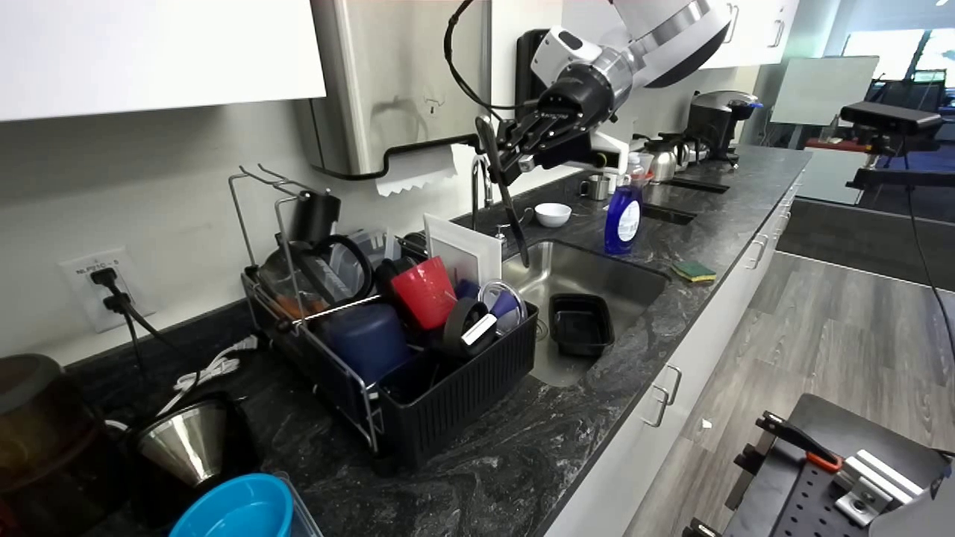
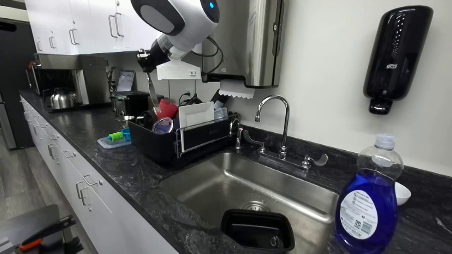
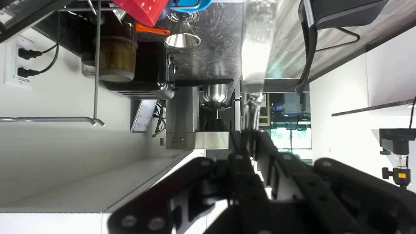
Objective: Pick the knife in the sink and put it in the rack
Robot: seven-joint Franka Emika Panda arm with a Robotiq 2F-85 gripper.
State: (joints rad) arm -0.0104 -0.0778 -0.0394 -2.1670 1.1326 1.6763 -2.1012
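My gripper [image 1: 507,153] is shut on the knife [image 1: 510,212] and holds it in the air, blade hanging down and slightly tilted. In an exterior view the gripper [image 2: 145,63] and blade [image 2: 153,93] appear above the rack [image 2: 152,150], the tip overlapping a red cup. In the wrist view the shiny knife [image 3: 256,42] extends up from between the fingertips [image 3: 249,136]. The black dish rack [image 1: 455,410] is full of dishes, with a bin along its front. The steel sink [image 2: 282,190] holds a black tub [image 2: 257,229].
A white square plate [image 1: 466,250] and red cup [image 1: 424,292] stand in the rack. A faucet [image 2: 279,102] rises behind the sink. A steel towel dispenser [image 1: 406,82] hangs on the wall near the arm. A blue soap bottle [image 1: 624,212] stands beside the sink.
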